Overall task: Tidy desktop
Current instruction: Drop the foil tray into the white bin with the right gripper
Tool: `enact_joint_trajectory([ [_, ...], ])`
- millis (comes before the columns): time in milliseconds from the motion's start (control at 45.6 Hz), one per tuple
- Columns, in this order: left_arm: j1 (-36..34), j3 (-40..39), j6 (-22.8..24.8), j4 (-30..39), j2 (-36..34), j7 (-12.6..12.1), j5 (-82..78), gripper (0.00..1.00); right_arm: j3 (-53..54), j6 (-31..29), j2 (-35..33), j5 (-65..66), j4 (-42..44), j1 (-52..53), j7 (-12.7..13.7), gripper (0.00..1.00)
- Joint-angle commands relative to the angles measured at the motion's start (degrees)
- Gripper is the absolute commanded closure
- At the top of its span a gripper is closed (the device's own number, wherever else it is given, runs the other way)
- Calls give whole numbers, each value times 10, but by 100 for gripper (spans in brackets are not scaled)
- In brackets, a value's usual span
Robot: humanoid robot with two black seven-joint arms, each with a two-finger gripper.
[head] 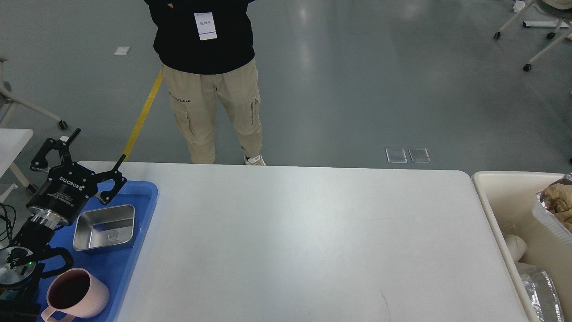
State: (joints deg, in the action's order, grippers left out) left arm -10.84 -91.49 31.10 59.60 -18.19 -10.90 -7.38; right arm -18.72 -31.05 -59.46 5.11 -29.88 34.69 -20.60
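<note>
Now the wide white rectangular desktop [304,241] before me carries only the blue plastic tray [129,264] at its left end, holding a steel pan [105,228] and pink mug [76,295]. Crumpled paper on foil [556,210] is still held over the cream bin [509,197]. My left gripper [76,152] hovers spread; the right one is out of view. Tidying looks nearly done.

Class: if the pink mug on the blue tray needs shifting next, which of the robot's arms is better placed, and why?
Left. Its open claw hangs over the blue tray, near the pink mug; the right arm is out of view.
</note>
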Motion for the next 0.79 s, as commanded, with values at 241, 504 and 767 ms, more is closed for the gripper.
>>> enact_joint_trajectory([
  [241, 10, 0, 0, 22, -1, 0, 0, 2, 2, -1, 85, -27, 118, -48, 0, 100],
  [504, 33, -1, 1, 50, -2, 0, 1, 2, 25, 2, 123, -27, 199, -74, 0, 100],
  [767, 42, -1, 2, 61, -3, 1, 1, 2, 77, 14, 142, -26, 243, -114, -3, 41],
])
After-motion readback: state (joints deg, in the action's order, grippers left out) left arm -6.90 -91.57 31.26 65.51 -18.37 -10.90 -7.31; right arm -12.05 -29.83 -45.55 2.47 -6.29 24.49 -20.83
